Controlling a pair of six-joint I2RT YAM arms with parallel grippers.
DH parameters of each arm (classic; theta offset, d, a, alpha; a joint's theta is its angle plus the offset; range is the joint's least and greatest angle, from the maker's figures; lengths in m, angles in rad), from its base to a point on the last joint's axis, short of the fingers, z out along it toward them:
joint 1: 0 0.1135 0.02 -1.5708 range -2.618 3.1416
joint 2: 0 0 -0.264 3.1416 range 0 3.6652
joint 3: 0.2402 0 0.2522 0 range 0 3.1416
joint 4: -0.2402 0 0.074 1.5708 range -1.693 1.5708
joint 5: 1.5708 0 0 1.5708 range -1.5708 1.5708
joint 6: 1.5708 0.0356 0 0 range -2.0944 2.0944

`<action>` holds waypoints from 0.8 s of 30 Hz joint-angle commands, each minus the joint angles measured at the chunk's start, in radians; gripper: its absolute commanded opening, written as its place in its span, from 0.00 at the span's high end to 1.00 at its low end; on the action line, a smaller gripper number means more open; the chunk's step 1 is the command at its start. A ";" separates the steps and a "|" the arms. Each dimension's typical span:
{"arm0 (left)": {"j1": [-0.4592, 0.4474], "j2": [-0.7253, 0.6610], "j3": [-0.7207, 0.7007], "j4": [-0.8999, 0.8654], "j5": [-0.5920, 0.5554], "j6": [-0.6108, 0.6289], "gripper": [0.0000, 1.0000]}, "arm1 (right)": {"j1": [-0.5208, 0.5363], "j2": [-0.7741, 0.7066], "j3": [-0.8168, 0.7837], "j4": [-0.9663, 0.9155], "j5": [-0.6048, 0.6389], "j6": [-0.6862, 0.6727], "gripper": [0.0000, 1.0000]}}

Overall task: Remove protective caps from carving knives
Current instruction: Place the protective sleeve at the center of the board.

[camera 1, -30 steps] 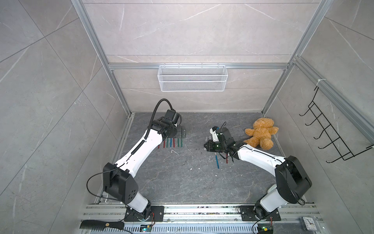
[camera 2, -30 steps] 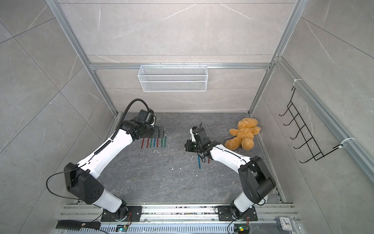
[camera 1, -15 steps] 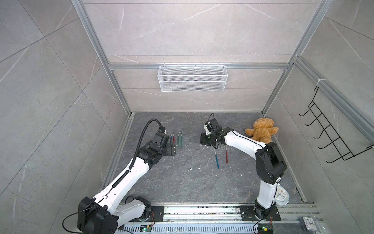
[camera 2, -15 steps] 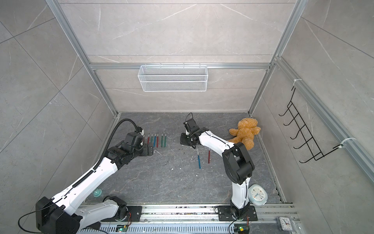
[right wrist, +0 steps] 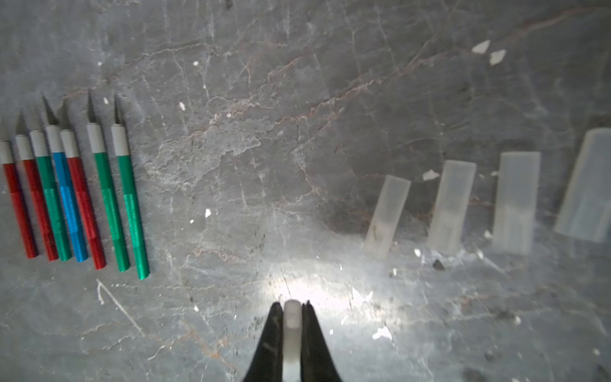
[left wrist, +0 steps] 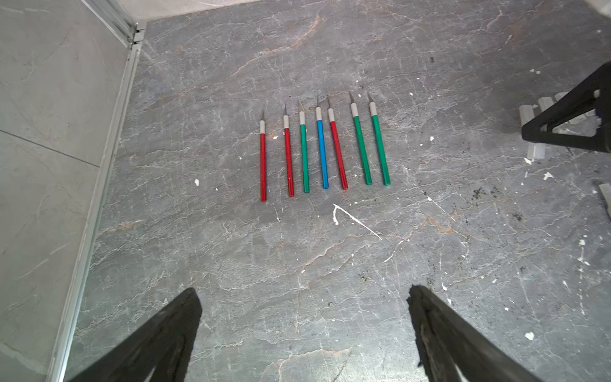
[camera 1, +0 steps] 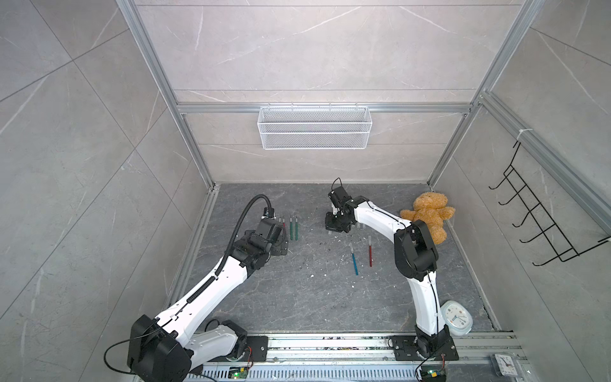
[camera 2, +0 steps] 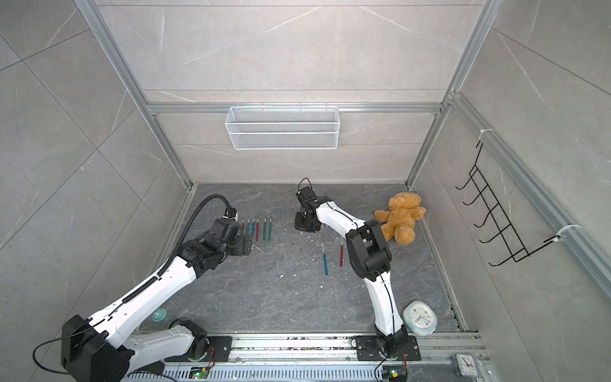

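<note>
Right hand (right wrist: 292, 306) has swung over to the removed caps (right wrist: 451, 206), pinching one cap (right wrist: 292, 330); left hand (left wrist: 304, 289) stands wide; seven knives (left wrist: 322, 152) lie bared, two separate knives (camera 1: 354, 261) unclear

Bright knives (left wrist: 322, 152) on grey stone below me
Three handles are red, three green, one blue, each with a pale grey collar and dark blade. The floor (left wrist: 297, 264) is dark grey, veined white and rust, flecked white. The caps (right wrist: 451, 206) are milky clear, and my right gripper (right wrist: 292, 306) is black.
</note>
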 commanded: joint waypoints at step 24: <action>-0.015 0.013 0.052 -0.012 -0.019 0.005 0.00 | -0.023 0.329 0.459 -0.309 0.101 -0.022 1.00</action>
